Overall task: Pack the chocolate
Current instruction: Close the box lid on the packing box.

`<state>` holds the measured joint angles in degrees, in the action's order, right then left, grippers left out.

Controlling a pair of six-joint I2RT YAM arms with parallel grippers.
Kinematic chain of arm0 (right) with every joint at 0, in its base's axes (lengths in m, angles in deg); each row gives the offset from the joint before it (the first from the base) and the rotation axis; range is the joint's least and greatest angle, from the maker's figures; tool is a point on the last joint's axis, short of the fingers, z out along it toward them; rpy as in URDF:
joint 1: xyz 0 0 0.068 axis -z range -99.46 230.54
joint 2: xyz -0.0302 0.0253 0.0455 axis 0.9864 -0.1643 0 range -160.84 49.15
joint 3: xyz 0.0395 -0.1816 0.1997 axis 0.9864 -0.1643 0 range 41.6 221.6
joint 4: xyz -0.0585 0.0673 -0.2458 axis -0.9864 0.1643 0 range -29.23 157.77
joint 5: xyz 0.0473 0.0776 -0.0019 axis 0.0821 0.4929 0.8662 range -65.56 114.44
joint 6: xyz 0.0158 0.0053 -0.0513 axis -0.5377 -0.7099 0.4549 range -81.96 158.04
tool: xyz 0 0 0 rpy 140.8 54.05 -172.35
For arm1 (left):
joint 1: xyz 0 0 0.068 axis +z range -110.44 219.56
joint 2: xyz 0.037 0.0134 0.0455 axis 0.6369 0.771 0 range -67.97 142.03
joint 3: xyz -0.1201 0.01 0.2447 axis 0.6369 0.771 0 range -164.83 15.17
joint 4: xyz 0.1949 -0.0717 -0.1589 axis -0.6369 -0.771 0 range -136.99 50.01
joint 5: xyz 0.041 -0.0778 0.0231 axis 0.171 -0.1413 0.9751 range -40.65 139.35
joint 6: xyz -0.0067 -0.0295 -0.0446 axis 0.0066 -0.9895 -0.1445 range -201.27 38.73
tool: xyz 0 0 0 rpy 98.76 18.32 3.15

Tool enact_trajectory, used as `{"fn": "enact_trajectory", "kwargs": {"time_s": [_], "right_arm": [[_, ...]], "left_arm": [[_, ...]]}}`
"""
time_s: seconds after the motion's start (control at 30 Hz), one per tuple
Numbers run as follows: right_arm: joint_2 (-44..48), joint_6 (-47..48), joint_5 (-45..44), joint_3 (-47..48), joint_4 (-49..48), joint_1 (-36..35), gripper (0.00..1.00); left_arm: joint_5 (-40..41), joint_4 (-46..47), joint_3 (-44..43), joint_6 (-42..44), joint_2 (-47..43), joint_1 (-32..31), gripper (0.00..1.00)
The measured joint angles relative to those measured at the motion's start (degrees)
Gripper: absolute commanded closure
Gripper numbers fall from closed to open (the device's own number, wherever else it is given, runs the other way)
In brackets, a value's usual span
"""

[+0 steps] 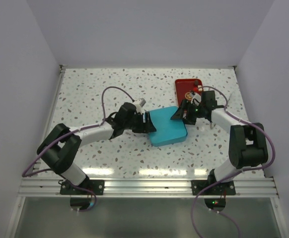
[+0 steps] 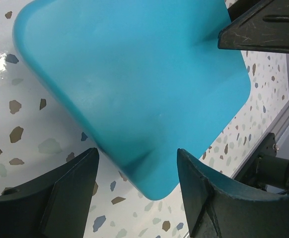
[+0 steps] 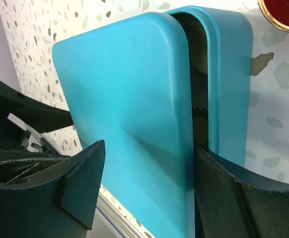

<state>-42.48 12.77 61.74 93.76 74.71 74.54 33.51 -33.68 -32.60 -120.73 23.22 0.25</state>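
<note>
— While both pairs of fingers stand spread, does either one actually have hold of the box?

— Hard to say. The left gripper [image 1: 148, 123] straddles a corner of the teal box [image 1: 168, 128]. Speckled table [image 1: 109, 94] shows between one of its fingers [image 2: 65, 198] and the box wall, so I'd call that one released. The right gripper [image 1: 183, 113] has its jaws wide around the end of the lid [image 3: 129, 114]. Whether they press on it I cannot tell.

— And how does the box lie from them?

— Right between the two. The left one is at the box's left edge, the right one at its far right corner, on the side of the red tray [image 1: 186, 83]. Both are right at the box, neither nearer. Its length runs roughly from one gripper across to the other.

— So what matters for the next move?

— The lid isn't seated. From the right wrist you see it standing off the base [image 3: 231, 74], with a dark slit along the edge toward the tray. That gap faces the right arm, so I'd guess the right arm presses it shut while the left steadies the opposite corner.

— Where's the chocolate?

— I can't see a single piece. My guess is it's inside, under the lid. The slit shows only a dim tan shape and a jagged edge.
</note>
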Motion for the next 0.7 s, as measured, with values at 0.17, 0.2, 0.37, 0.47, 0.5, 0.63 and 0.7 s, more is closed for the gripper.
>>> {"fn": "enact_trajectory", "kwargs": {"time_s": [0.17,0.2,0.37,0.47,0.5,0.63,0.7], "right_arm": [[0.33,0.55,-0.66,0.22,0.79,0.0,0.25],[0.33,0.7,-0.79,0.33,1.05,0.0,0.24],[0.85,1.88,-2.36,0.85,2.67,0.02,0.23],[0.96,2.64,-3.56,1.44,3.72,0.0,0.23],[0.96,2.82,-3.8,1.62,3.96,0.02,0.22],[0.96,3.26,-4.37,2.19,4.57,0.0,0.22],[0.96,3.32,-4.52,2.4,4.57,0.02,0.22]], "left_arm": [[-0.07,0.07,-0.02,-0.02,0.0,-0.13,0.3],[-0.04,0.07,-0.02,-0.02,0.0,-0.13,0.3],[-0.04,0.07,-0.04,-0.02,0.02,-0.13,0.3],[-0.04,0.04,-0.17,-0.02,0.09,-0.13,0.3],[-0.07,0.04,-0.35,-0.02,0.15,-0.13,0.31],[-0.17,0.28,-0.9,-0.02,0.22,-0.13,0.3],[-0.28,0.5,-1.01,-0.04,0.31,-0.13,0.31]]}}
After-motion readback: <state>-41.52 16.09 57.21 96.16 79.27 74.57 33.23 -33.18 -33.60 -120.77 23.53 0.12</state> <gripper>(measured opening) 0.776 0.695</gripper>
